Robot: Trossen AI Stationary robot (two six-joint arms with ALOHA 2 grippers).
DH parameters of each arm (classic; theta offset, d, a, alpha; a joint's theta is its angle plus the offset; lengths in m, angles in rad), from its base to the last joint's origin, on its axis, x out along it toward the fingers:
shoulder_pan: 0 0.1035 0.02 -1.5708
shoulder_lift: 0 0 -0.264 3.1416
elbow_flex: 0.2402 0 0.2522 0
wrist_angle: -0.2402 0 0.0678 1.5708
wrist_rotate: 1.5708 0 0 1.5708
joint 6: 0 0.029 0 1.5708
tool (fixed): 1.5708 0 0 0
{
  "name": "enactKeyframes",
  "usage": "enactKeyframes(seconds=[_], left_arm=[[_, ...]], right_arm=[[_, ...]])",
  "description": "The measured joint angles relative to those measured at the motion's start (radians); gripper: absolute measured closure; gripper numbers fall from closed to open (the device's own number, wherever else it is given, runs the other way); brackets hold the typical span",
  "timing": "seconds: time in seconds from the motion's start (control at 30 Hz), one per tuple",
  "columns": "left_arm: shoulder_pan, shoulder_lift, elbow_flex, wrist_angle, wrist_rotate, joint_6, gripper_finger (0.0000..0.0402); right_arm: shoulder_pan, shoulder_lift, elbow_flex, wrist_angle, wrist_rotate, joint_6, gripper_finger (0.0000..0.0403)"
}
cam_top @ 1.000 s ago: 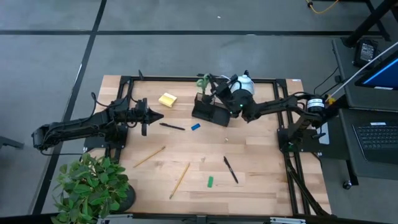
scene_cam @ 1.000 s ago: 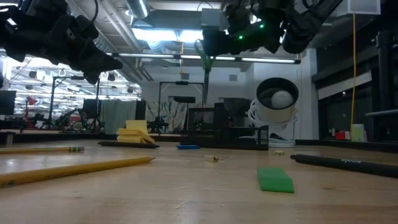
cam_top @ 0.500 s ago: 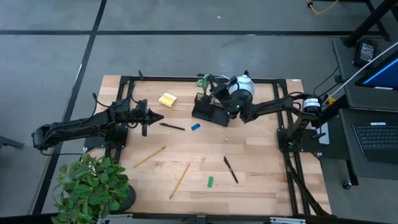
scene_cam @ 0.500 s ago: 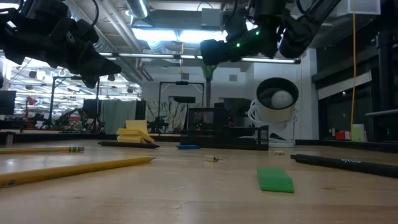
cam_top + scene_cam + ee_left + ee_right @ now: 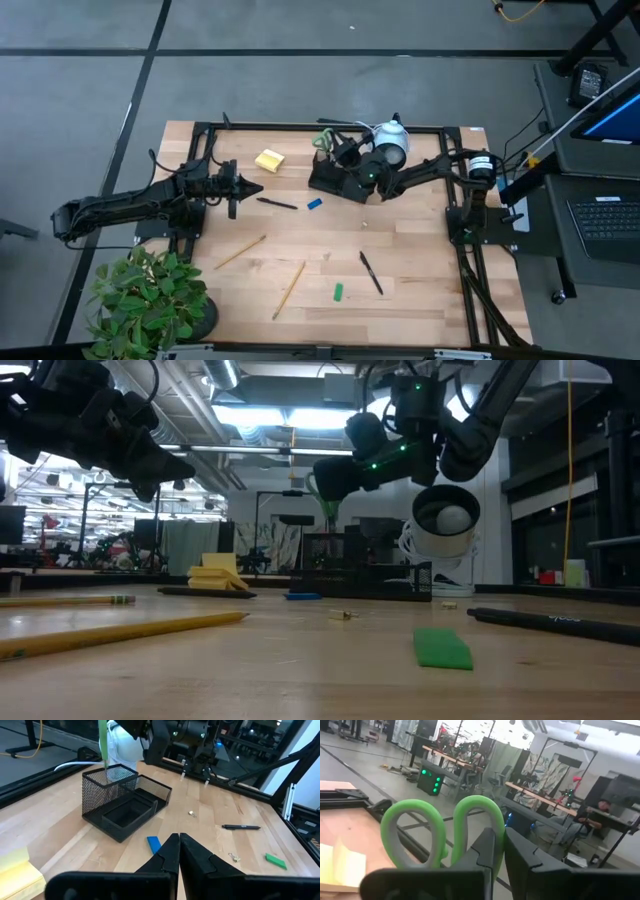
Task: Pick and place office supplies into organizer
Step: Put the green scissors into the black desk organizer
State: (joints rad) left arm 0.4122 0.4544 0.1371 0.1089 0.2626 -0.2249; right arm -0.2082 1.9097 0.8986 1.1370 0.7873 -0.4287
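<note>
The right claw (image 5: 335, 148) is clenched on the green-handled scissors (image 5: 442, 827), holding them blade-down over the taller back section of the black wire-mesh organizer (image 5: 122, 800) on the wooden bench (image 5: 400, 270). The left claw (image 5: 252, 187), pressed closed and empty, hovers well apart beside the yellow sticky-note pad (image 5: 269, 160).

Arms: two, matte black, jointed, cabled.
Right arm (image 5: 440, 168): green indicator light, silver joint band.
Fingers (image 5: 165, 856): dark, tapered.
</note>
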Motion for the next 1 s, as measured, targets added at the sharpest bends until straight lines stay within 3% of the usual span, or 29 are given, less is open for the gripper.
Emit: enactKeyframes(seconds=[0.83, 1.0], left_arm=[[0.000, 0.000, 0.000, 0.000, 0.000, -0.016, 0.0396], [0.000, 0.000, 0.000, 0.000, 0.000, -0.016, 0.0396]], right_arm=[[-0.005, 0.038, 0.000, -0.088, -0.003, 0.042, 0.0370], [-0.005, 0.038, 0.000, -0.089, -0.003, 0.043, 0.0343]])
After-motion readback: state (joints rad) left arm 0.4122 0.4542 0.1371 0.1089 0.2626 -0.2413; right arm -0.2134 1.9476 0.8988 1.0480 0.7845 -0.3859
